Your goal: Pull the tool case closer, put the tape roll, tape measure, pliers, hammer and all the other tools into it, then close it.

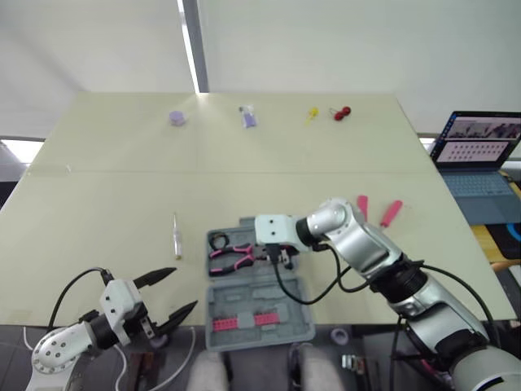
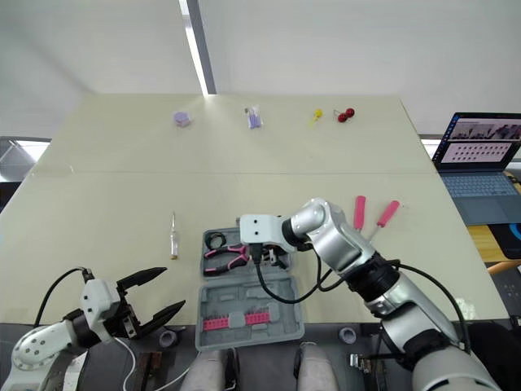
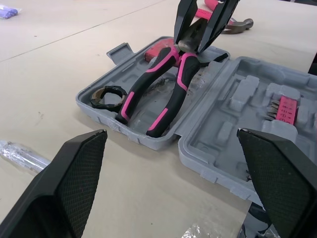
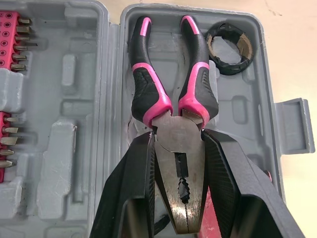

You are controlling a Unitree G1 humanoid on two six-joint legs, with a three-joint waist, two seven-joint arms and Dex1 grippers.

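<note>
The grey tool case (image 1: 273, 295) lies open near the table's front edge. In its far half lie the pink-and-black pliers (image 4: 148, 89) and a black tape roll (image 4: 229, 41). A strip of pink bits (image 1: 244, 321) sits in the near half. My right gripper (image 4: 178, 136) is over the far half, its fingers (image 4: 133, 188) shut on the pliers' metal head. Off the case's front left corner, my left gripper (image 1: 183, 287) stands open with nothing between its fingers. A clear-handled screwdriver (image 1: 175, 236) lies left of the case. A hammer (image 3: 237, 24) lies right of the case.
Two pink-handled tools (image 1: 362, 208) (image 1: 392, 213), the hammer one of them, lie right of the case. Small purple items (image 1: 178, 118) (image 1: 248, 116), a yellow one (image 1: 312, 115) and a red one (image 1: 342, 112) line the far edge. A laptop (image 1: 480, 163) stands off the table's right side.
</note>
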